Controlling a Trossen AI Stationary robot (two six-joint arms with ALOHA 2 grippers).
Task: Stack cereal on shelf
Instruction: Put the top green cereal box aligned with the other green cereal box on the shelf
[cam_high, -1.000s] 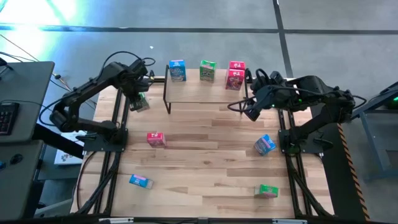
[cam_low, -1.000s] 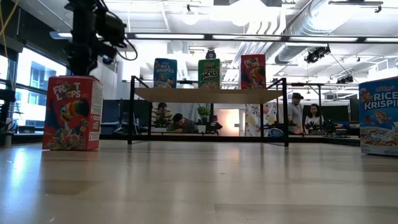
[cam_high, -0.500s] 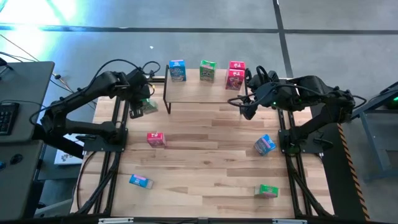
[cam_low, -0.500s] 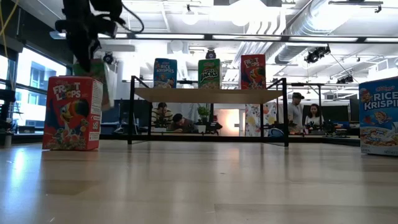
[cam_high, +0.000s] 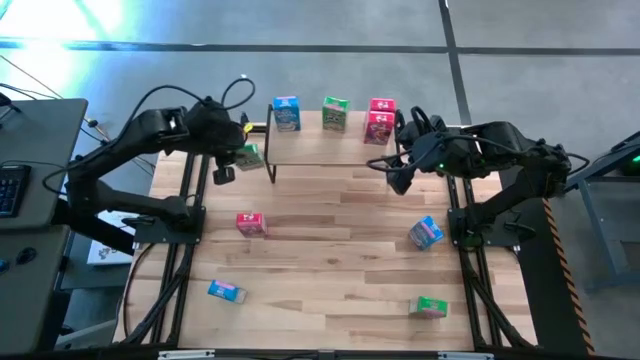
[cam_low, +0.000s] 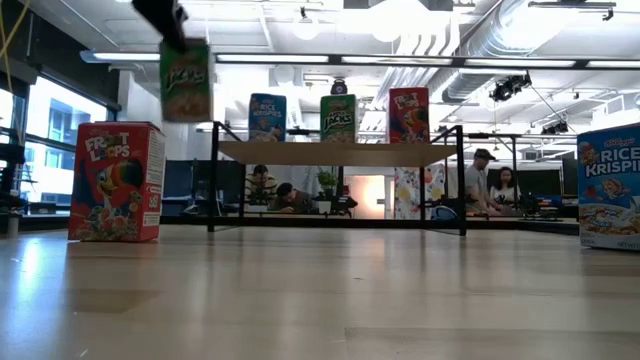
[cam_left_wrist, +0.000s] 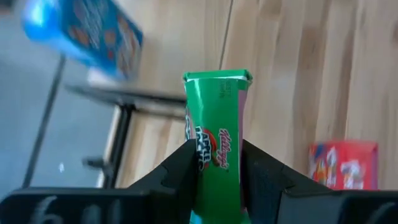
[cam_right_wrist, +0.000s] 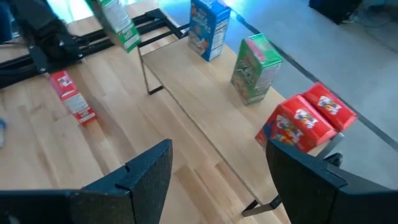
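A: Wooden table (cam_high: 330, 260), slatted, carrying a low shelf (cam_high: 330, 148) at its far edge. What stands on the shelf?

B: One blue Rice Krispies box (cam_high: 286, 113), one green Apple Jacks box (cam_high: 335, 112), and two red Froot Loops boxes (cam_high: 378, 122), one behind the other. All upright.

A: And the item in transit?

B: A green Apple Jacks carton (cam_left_wrist: 216, 155), clamped between the fingers of the left tool (cam_high: 232, 158), held in the air just beside the shelf's left end and above plank height in the low view.

A: The right tool?

B: Right tool (cam_high: 400, 178), fingers apart and holding nothing, waiting beside the shelf's right end.

A: Advice for placing it well?

B: Judged: carry it over to the standing green box, keep it level and squared to that box's top, lower gently, and release only once it rests, so neither neighbour box is nudged.

A: Still loose, away from the shelf?

B: One red (cam_high: 250, 223), two blue (cam_high: 425, 232) (cam_high: 226, 291), one green (cam_high: 432, 306).
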